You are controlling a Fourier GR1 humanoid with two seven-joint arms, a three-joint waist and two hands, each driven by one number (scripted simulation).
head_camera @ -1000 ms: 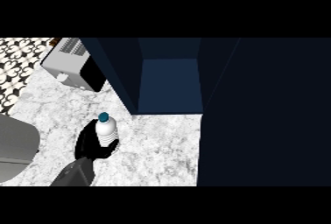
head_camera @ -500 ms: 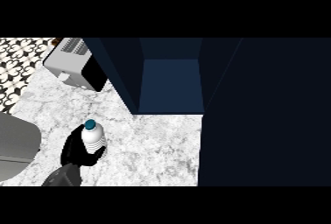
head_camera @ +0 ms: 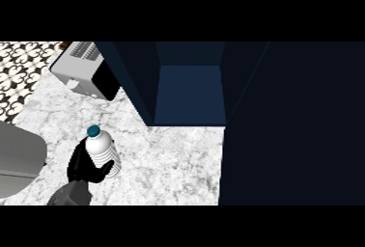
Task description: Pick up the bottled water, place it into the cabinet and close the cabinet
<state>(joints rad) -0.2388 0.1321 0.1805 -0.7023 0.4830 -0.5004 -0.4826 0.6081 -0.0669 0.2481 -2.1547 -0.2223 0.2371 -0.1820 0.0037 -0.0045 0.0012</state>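
Note:
The bottled water [head_camera: 100, 150], white with ribbed sides and a teal cap, is upright at the lower left of the head view over the marble counter [head_camera: 171, 159]. My left hand [head_camera: 84, 168] is shut on it: palm against its left side, fingers curled under and round its base. The grey forearm runs down to the lower edge. The dark blue cabinet [head_camera: 191, 91] stands open up and to the right of the bottle, and its inside shows nothing. Its door [head_camera: 292, 125] is a big dark panel filling the right side. My right hand does not show.
A silver and black toaster [head_camera: 85, 71] sits at the back left, near the cabinet's left wall. A black-and-white patterned tile surface [head_camera: 21, 72] lies at the far left. A large grey rounded shape [head_camera: 20, 159] fills the left edge beside my hand.
My left hand has carried the bottle leftward across the counter, away from the cabinet's opening. Over the last half second it has barely shifted.

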